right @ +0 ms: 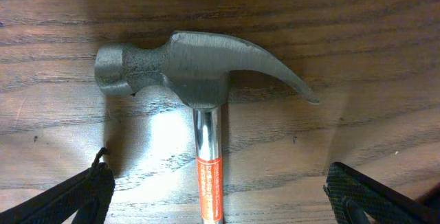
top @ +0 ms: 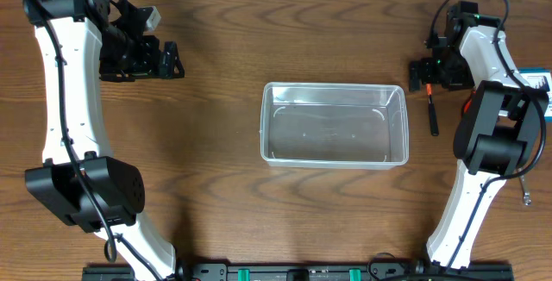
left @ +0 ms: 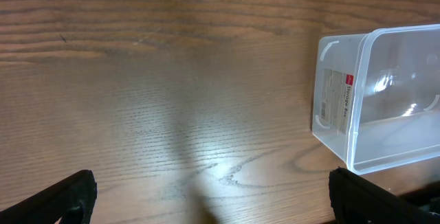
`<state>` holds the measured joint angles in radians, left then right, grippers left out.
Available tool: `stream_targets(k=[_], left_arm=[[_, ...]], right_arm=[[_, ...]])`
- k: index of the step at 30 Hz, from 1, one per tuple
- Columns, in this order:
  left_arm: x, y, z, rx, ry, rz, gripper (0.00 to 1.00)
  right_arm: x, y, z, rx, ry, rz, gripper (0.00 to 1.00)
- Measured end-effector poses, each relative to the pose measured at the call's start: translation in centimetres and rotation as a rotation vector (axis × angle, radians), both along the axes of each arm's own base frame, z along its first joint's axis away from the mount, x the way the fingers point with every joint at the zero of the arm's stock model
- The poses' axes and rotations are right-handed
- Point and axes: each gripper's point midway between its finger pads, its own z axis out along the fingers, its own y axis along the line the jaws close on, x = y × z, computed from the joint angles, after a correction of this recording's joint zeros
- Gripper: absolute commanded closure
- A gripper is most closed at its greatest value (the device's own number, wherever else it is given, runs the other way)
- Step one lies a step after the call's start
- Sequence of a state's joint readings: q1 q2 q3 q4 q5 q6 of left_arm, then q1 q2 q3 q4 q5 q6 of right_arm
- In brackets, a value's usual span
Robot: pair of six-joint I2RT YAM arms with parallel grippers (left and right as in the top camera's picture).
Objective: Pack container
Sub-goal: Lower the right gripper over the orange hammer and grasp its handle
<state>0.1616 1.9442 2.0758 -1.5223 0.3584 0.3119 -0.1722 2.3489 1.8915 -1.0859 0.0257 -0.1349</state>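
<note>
Overhead: one clear container [top: 334,124] lies in the middle of the table [top: 224,203], long side running left to right. There are two arms. The left hand [top: 172,59] is near the far left corner, well apart from the container. The right hand [top: 420,74] is at the far right, over the top end of one hammer [top: 433,115], whose dark handle lies just beside the container's right end. One blue-and-white card pack [top: 536,81] sits at the right edge. From up here I cannot tell how either hand's fingers stand, and the hammer's head is hidden under the right hand.

Left wrist: two dark fingers [left: 65,198] show at the lower corners, set wide apart with bare wood between them. The container's end wall is at the right and carries one white label [left: 335,100], which the overhead view does not show.

Right wrist: here the hammer's head is plain, grey steel with a curved claw on a shiny shaft bearing an orange strip. The two fingers [right: 75,200] stand wide apart, one on each side of the shaft and touching neither it nor the head.
</note>
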Motion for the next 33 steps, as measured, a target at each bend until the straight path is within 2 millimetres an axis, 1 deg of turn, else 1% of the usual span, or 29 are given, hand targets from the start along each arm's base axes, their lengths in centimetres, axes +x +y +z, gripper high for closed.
stream_targets(k=[8, 22, 27, 30, 33], left_arm=[[0.00, 0.01, 0.00, 0.000, 0.000, 0.000, 0.02], [0.00, 0.00, 0.00, 0.000, 0.000, 0.000, 0.02], [0.00, 0.00, 0.00, 0.000, 0.000, 0.000, 0.02], [0.00, 0.00, 0.00, 0.000, 0.000, 0.000, 0.02], [0.00, 0.00, 0.00, 0.000, 0.000, 0.000, 0.02]], right_arm=[[-0.03, 0.09, -0.34, 0.005, -0.002, 0.000, 0.01], [0.32, 0.24, -0.38, 0.014, -0.018, 0.001, 0.01], [0.55, 0.29, -0.38, 0.018, -0.027, -0.001, 0.17], [0.62, 0.28, -0.37, 0.017, -0.031, -0.003, 0.31], [0.65, 0.28, -0.37, 0.018, -0.032, -0.010, 0.34]])
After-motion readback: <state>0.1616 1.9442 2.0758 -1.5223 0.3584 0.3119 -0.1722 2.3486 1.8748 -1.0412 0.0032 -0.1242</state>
